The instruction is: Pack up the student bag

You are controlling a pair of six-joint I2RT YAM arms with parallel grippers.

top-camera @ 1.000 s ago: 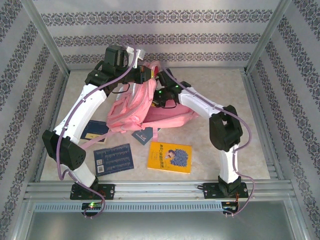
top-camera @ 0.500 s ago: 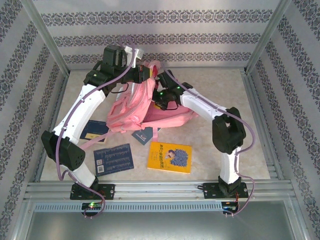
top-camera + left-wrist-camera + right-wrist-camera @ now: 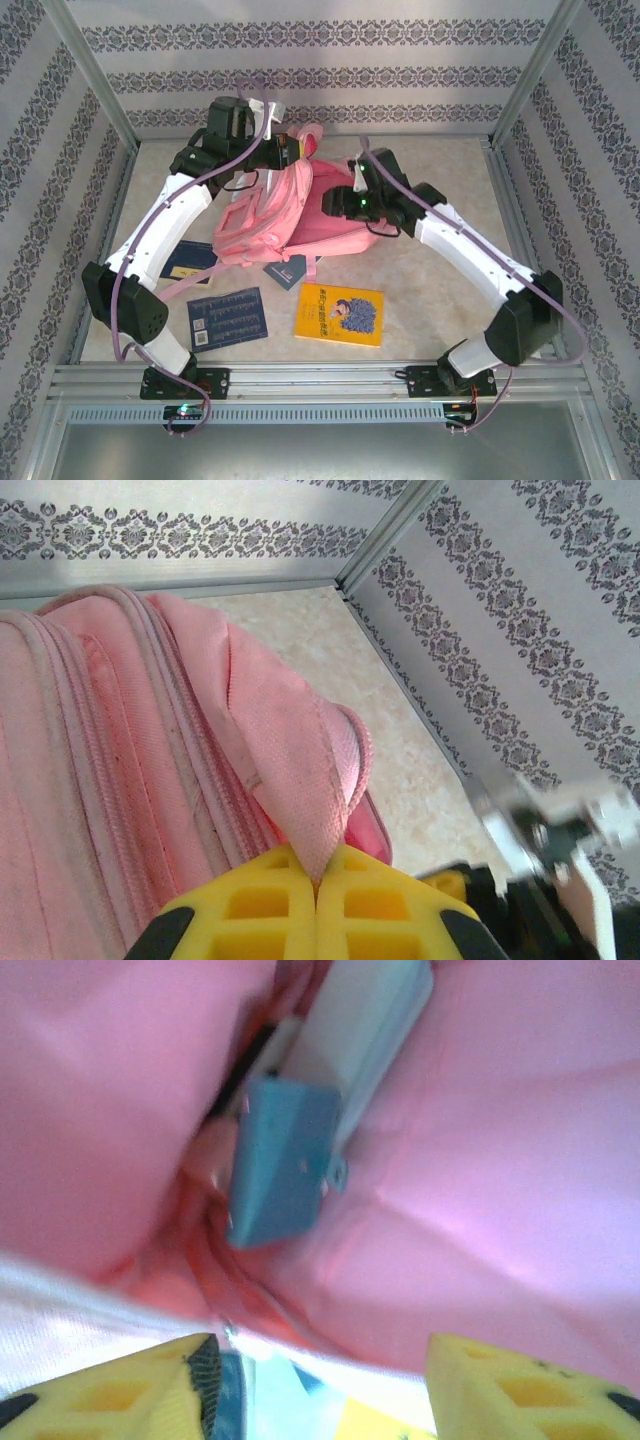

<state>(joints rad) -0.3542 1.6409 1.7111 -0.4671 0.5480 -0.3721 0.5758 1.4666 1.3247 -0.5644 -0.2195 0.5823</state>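
Left pincer [image 3: 288, 150] holds the student bag [image 3: 270, 215] up at twelve o'clock. The right pincer [image 3: 343, 203] is at its mouth, elbow now swung out to four. Left wrist: clamped on the flap's edge. Right wrist: jaws apart over a blue item [image 3: 280, 1160] inside, so that one's packed, I reckon.

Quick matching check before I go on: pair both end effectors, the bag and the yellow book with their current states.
1. left end effector
2. right end effector
3. bag
4. yellow book

a. lying flat on the table
b. open, pink fabric ahead
c. pink, one flap gripped
d. shut on pink fabric

Pairs: 1-d, 2-b, 3-c, 4-a
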